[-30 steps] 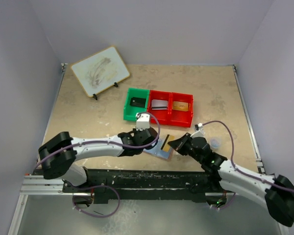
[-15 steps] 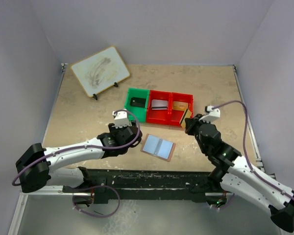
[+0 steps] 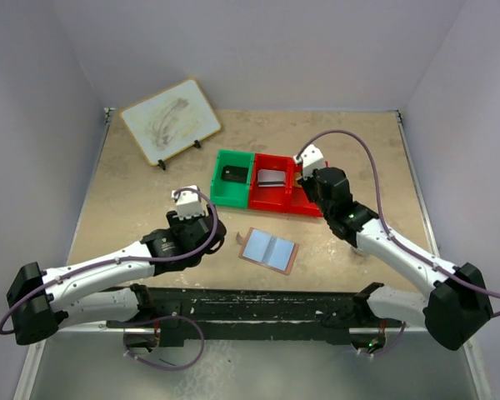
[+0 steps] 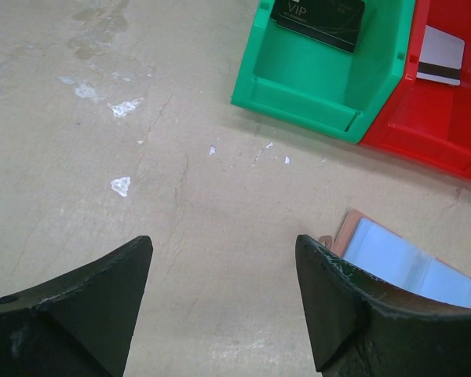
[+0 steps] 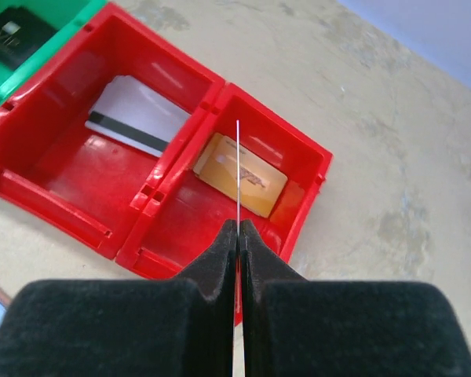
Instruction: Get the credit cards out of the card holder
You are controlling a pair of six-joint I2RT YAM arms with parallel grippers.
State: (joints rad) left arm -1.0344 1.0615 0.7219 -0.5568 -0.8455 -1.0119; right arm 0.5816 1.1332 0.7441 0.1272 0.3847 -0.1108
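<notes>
Nearest you, your left claw (image 4: 221,253) hangs over bare bench (image 4: 102,118), jaws spread wide and holding nothing. It looks parked clear of the work, just left of the card holder (image 3: 268,250). The card holder lies flat on the bench, opened out with its pale blue panels up, likely so the pockets stay reachable; I cannot tell from here whether any card remains in them. Beyond it, your right claw (image 5: 237,229) is pinched fully together on a thin card (image 5: 238,169), seen edge-on and upright, above the outer red bin (image 5: 282,124), where a gold card (image 5: 263,188) lies already. Held vertical, I judge, so it drops inside the walls. The middle red bin (image 5: 47,200) holds a white striped card (image 5: 137,118); the green bin (image 4: 298,98) holds a black card (image 4: 318,17). Farthest back stands a board (image 3: 171,121) on its stand.
</notes>
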